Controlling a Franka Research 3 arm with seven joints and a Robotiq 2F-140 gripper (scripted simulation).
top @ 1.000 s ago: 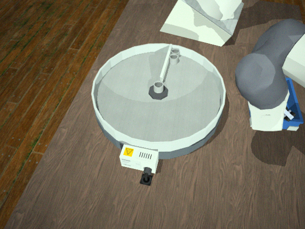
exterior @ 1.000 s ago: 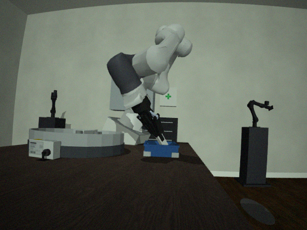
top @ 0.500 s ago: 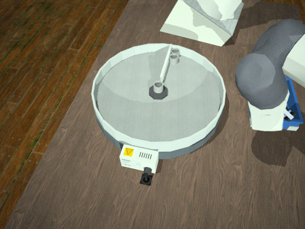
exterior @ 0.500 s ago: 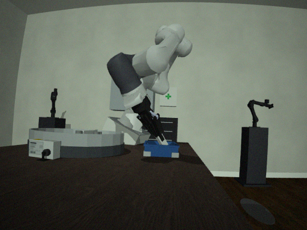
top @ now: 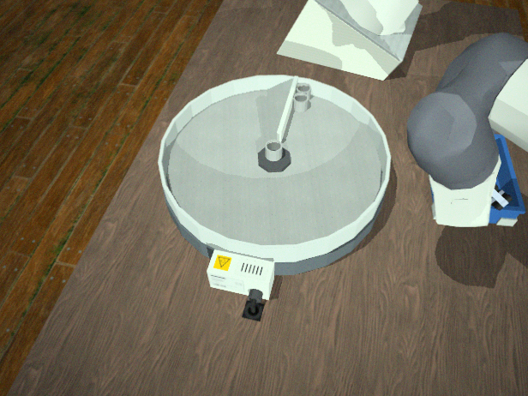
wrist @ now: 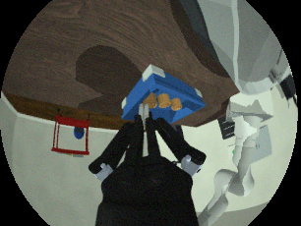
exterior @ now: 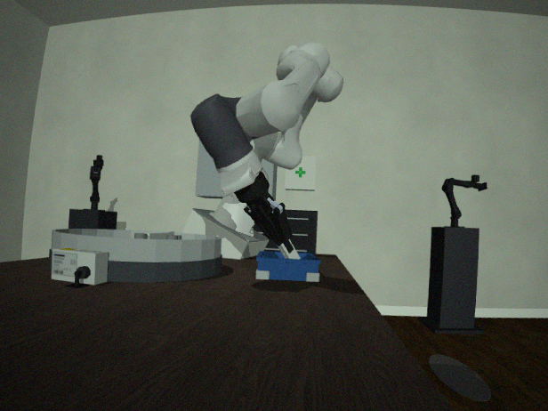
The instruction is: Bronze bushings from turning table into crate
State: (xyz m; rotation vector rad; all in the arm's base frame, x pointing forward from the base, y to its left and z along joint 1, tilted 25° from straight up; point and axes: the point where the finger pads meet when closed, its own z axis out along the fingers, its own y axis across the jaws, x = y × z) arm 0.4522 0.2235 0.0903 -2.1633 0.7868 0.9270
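Observation:
My gripper (top: 498, 197) (exterior: 291, 253) (wrist: 145, 108) reaches down into the blue crate (top: 514, 189) (exterior: 289, 269) (wrist: 136, 99), to the right of the turning table (top: 171, 141) (exterior: 133, 252). Its fingers are pressed together on the wall of a bronze bushing (wrist: 150, 100) at their tips, low inside the crate. Two more bronze bushings (wrist: 163, 101) (wrist: 175, 104) lie in the crate beside it. Two steel bushings (top: 304, 88) (top: 301, 102) stand at the far rim of the turning table beside the white divider bar (top: 286, 112). A grey cylinder (top: 273, 149) stands at the table's hub.
The arm's grey elbow (top: 454, 137) hides most of the crate in the top view. A white control box (top: 240, 274) (exterior: 77, 265) sits at the turning table's front edge. The robot's white base (top: 351, 39) stands behind the turning table. A black pedestal (exterior: 454, 276) stands on the floor, right.

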